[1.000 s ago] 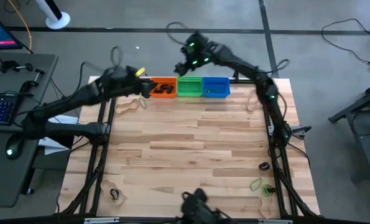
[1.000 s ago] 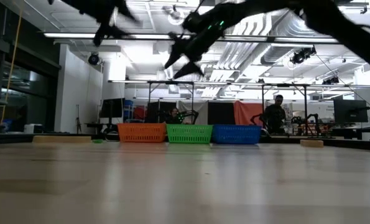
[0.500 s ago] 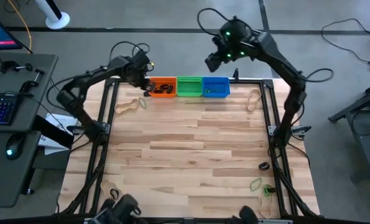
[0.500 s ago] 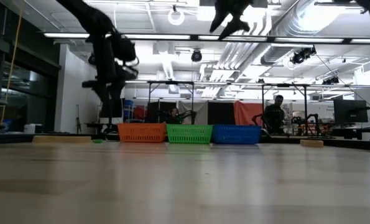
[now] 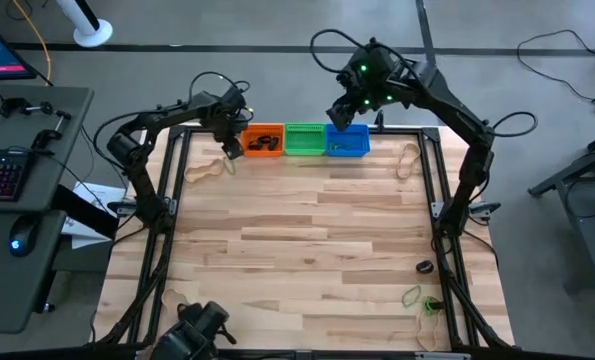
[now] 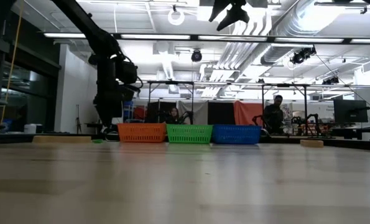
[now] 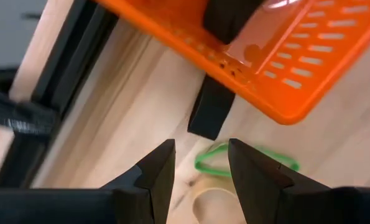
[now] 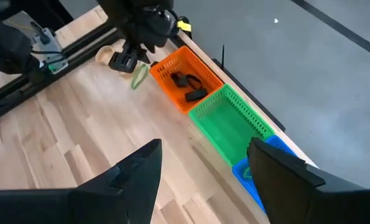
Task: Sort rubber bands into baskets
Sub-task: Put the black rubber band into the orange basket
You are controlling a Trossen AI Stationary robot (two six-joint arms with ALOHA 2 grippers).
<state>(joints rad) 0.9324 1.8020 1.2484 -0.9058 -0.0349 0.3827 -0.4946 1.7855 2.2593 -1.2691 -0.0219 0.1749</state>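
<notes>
On the near edge of the wooden worktop (image 5: 297, 250), toward its right corner, lie a green rubber band (image 5: 411, 295) and a small black band (image 5: 424, 266), well apart from the baskets; a further small green band (image 5: 432, 307) sits just past the first. On the near left corner rests a black loop (image 5: 185, 314).

At the far edge the three baskets stand touching in a row: the orange basket (image 5: 264, 140), the green basket (image 5: 305, 139) and the blue basket (image 5: 347, 140). From the right wrist view, black bands (image 8: 186, 86) lie inside the orange one, and the green one looks bare.

The left tool (image 5: 231, 146) is down just beside the orange basket's outer end, its fingers (image 7: 157, 171) spread apart with nothing between them; below them on the wood lie a green band (image 7: 234, 158) and a tan band (image 7: 214, 202), close to the basket's corner.

The right tool (image 5: 342, 110) hangs high above the blue basket, its fingers (image 8: 135, 177) wide apart and empty. A tan band (image 5: 408, 160) lies near the far right edge.

In the room beyond, a person (image 6: 275, 118) stands behind the blue basket.
</notes>
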